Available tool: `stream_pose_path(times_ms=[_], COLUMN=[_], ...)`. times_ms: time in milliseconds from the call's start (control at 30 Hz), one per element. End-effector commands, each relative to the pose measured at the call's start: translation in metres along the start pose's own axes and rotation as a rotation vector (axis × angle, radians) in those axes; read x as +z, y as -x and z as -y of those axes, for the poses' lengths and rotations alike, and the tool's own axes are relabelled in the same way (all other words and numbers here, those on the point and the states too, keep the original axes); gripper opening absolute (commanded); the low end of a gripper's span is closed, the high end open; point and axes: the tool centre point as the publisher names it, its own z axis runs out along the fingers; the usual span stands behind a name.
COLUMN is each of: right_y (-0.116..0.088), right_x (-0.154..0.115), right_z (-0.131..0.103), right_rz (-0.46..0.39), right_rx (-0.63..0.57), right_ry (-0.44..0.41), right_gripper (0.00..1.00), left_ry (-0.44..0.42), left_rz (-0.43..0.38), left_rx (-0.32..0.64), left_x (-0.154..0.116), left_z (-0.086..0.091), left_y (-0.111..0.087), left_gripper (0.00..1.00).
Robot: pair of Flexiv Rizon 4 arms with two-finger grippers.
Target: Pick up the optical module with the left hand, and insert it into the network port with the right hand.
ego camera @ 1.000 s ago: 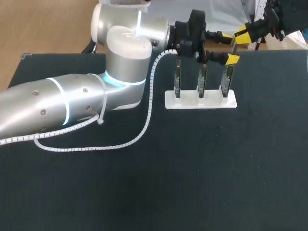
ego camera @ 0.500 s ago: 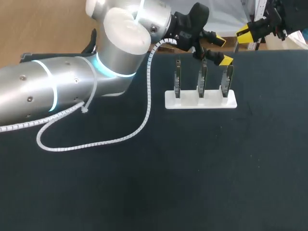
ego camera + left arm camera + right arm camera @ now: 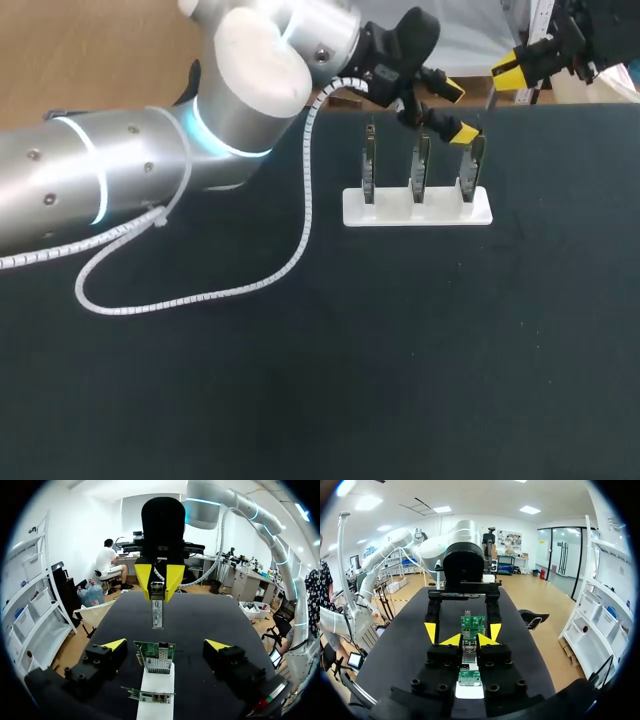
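Optical module (image 3: 157,611) is pinched in my right claw (image 3: 158,592), and my left claw (image 3: 166,645) is spread wide near the green board (image 3: 156,656). Looks like insertion time, so next I'd line it up squarely with the port.

Matt black tabletop (image 3: 400,360), satin silver left arm (image 3: 110,190), smooth white plastic holder (image 3: 417,212), metal optical module (image 3: 157,612)

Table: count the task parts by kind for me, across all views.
Green upright circuit boards: 3
White rectangular stand holding them: 1
Silver rectangular optical module, held in the jaws of the right gripper: 1
Total: 5
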Motion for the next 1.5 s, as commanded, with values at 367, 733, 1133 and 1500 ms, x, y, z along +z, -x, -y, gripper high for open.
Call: stream_pose_path(times_ms=[367,733,1133,1500], right_y=[-0.001,0.000,0.003,-0.006], right_x=[-0.002,-0.001,0.004,0.017], right_z=[0.000,0.001,0.001,-0.004], right_rz=[-0.002,-0.006,-0.019,-0.063], right_rx=[0.003,0.003,-0.024,-0.049], right_ry=[0.002,0.010,0.056,0.094], right_gripper=[0.00,0.00,0.00,0.00], left_ry=[-0.026,-0.037,-0.033,-0.033], left_rz=[-0.029,-0.044,-0.039,-0.039], left_rx=[-0.005,-0.018,-0.022,-0.022], left_x=[0.009,0.011,0.011,0.011], left_z=[-0.008,-0.001,0.002,0.002], left_y=[0.000,-0.007,-0.010,-0.010], left_gripper=[1.00,1.00,1.00,1.00])
